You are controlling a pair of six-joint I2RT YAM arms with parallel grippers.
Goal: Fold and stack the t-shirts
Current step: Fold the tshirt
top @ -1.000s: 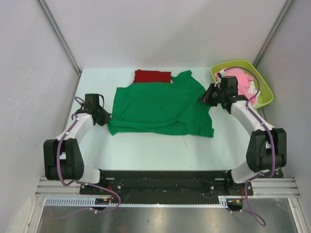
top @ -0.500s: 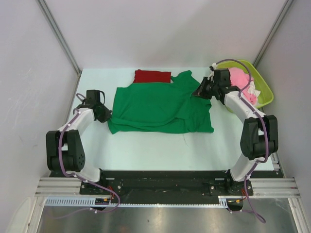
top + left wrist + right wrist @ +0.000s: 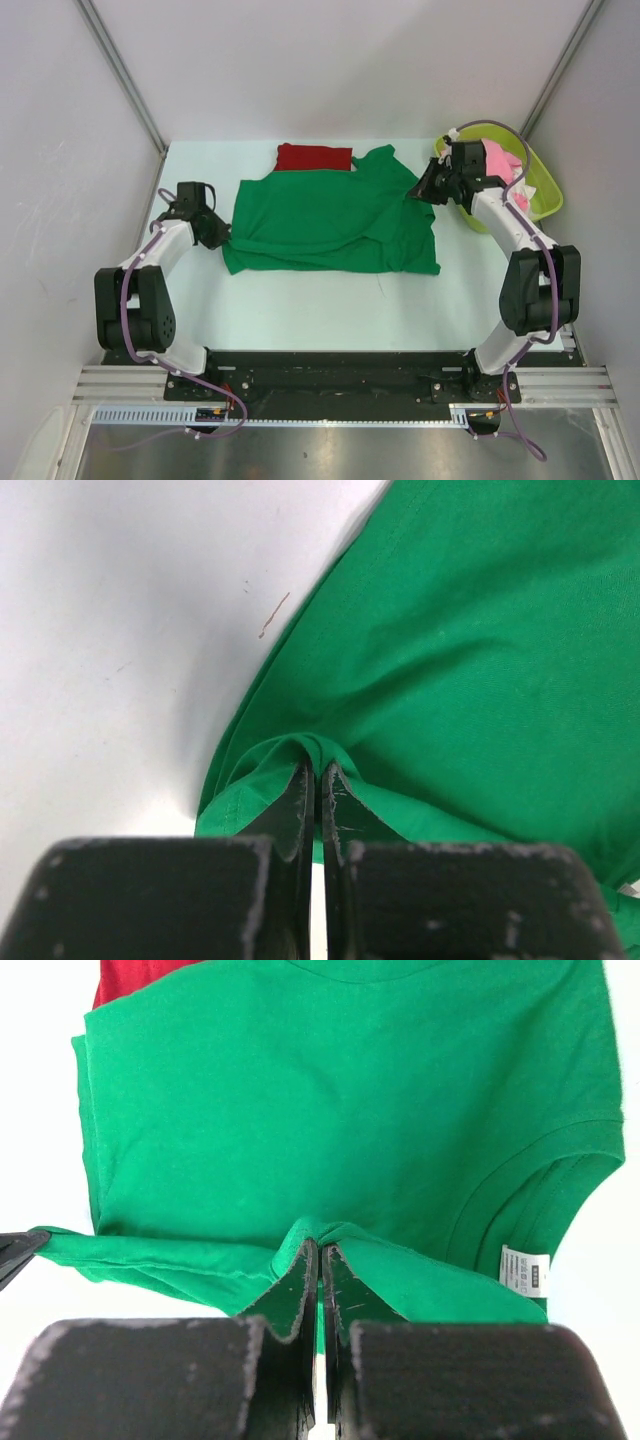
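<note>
Top external view: compared with a second ago, the left arm [image 3: 160,255] is sitting slightly farther in, its jaws clenching the left hem of the green t-shirt [image 3: 330,220], which is lying spread across the middle of the desk [image 3: 300,310]. The red t-shirt [image 3: 313,157] is lying at the far edge, partly under the green one. The right arm [image 3: 500,215] is reaching farther back and inward, its jaws pinching the green shirt's right edge.

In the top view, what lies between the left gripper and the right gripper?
Only the green t-shirt, spread on the table. The left gripper and right gripper each pinch an edge of it, as the top view shows.
</note>
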